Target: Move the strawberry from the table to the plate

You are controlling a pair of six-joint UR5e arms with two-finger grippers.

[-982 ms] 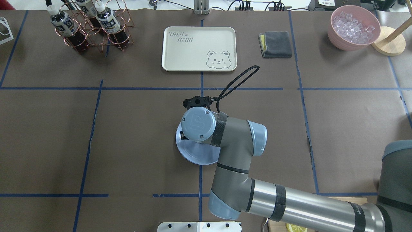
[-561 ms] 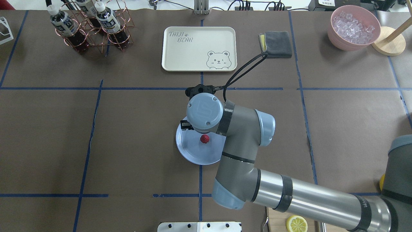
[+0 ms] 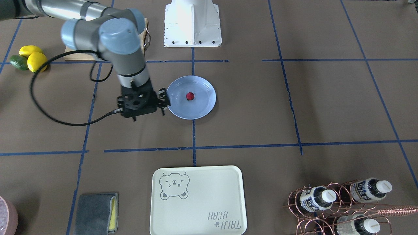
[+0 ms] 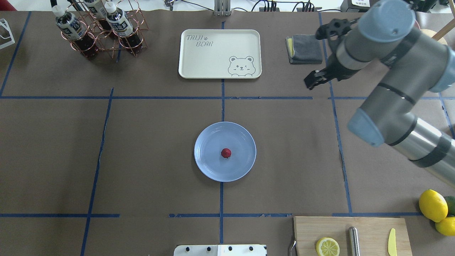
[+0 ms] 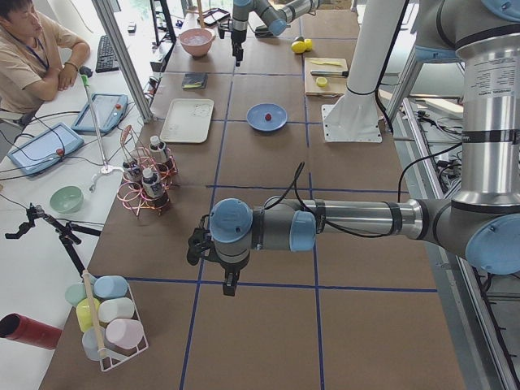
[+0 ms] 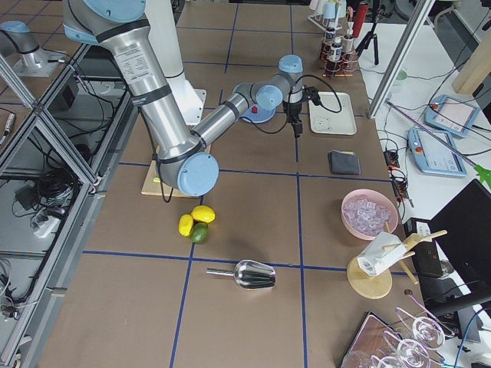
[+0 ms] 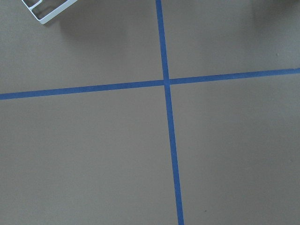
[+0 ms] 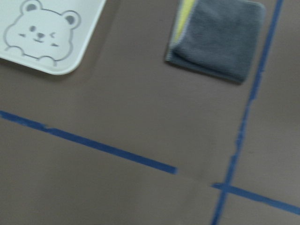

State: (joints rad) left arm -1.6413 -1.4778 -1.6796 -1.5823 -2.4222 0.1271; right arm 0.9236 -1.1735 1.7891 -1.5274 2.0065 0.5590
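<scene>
- A wooden cutting board (image 4: 369, 227) sits nearest my base on my right, with a lemon half (image 4: 327, 246) on it. Whole lemons (image 4: 432, 205) lie just beside its far right corner.
- The light blue plate (image 4: 209, 169) rests mid-tabletop (image 4: 149, 142) on a blue tape line. The strawberry (image 4: 226, 153) lies near its middle, free of any gripper.
- My left gripper (image 5: 231, 284) hangs over a tape line far out on my left. It shows only in the side view, so I cannot tell how wide it stands.
- From overhead, my right gripper (image 4: 311, 81) hangs high over the tabletop, well apart from the plate and near the grey cloth (image 4: 306, 48). The front-facing view instead shows it just beside the plate's rim. I cannot tell how far its jaws are parted, and I see nothing between them.
- My right wrist camera looks down on the cloth and one corner of the bear-print tray (image 4: 213, 57).
- The tray lies beyond the plate, and a copper rack of bottles (image 4: 103, 32) stands at the far left.
</scene>
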